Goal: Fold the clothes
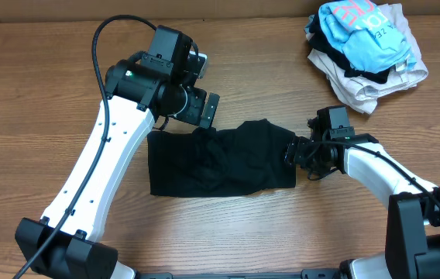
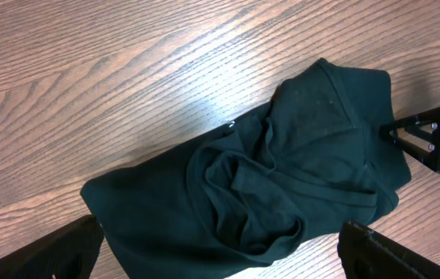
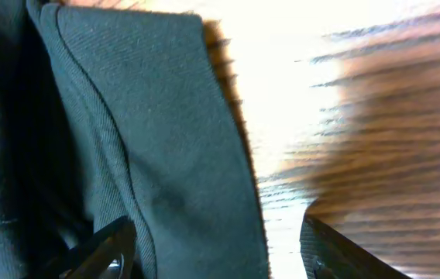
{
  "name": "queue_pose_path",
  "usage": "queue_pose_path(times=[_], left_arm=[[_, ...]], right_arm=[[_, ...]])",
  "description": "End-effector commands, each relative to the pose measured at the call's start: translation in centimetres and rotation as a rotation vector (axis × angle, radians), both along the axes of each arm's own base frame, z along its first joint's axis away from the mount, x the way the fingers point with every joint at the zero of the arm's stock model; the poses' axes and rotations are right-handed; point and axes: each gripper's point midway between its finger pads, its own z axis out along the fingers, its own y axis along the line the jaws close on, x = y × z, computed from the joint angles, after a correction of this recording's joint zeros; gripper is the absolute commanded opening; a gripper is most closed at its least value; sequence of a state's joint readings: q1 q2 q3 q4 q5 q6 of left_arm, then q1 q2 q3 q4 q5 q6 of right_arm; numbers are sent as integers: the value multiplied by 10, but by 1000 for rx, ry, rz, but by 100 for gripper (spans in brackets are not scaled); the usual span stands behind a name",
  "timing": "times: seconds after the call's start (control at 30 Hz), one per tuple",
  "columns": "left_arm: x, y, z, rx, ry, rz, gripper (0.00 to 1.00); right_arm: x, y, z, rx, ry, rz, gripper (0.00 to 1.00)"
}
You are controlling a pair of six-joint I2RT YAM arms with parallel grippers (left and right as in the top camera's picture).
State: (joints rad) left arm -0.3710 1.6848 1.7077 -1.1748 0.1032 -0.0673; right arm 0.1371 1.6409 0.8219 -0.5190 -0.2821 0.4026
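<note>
Wooden table (image 1: 49,93): black shirt (image 1: 220,159) crumpled at centre. Left gripper (image 1: 207,111) spread wide, empty, above its back edge; right gripper (image 1: 293,152) spread astride its right edge. Risk: pinching bunched layers, folding crooked.

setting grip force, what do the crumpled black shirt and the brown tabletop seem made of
Crumpled black shirt: soft matte knit, probably cotton; fine diagonal ribs show and it rumples loosely. Brown tabletop: wood or wood-grain laminate, slightly glossy; streaked grain with bright glare.

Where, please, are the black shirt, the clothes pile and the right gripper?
black shirt (image 1: 220,159), overhead view, its middle
clothes pile (image 1: 367,46), overhead view, blue top garment
right gripper (image 3: 212,248), right wrist view, midway between fingertips
</note>
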Motion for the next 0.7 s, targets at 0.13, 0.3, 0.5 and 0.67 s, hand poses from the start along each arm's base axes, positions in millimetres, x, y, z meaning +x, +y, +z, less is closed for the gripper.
queue_pose_path(times=[0.13,0.3,0.5,0.67], left_arm=[[3,2,5,10,-25,-13,100],[3,3,5,11,-23,-13,100],[3,3,4,12,-21,-13,100],[2,3,4,12,-20,-13,100]], right_arm=[[-14,-5,-19,-22,54,20,58],[-23,15,-14,93,58,112,47],[-23,18,-12,114,59,116,22],[-20,25,-8,154,42,126,9]])
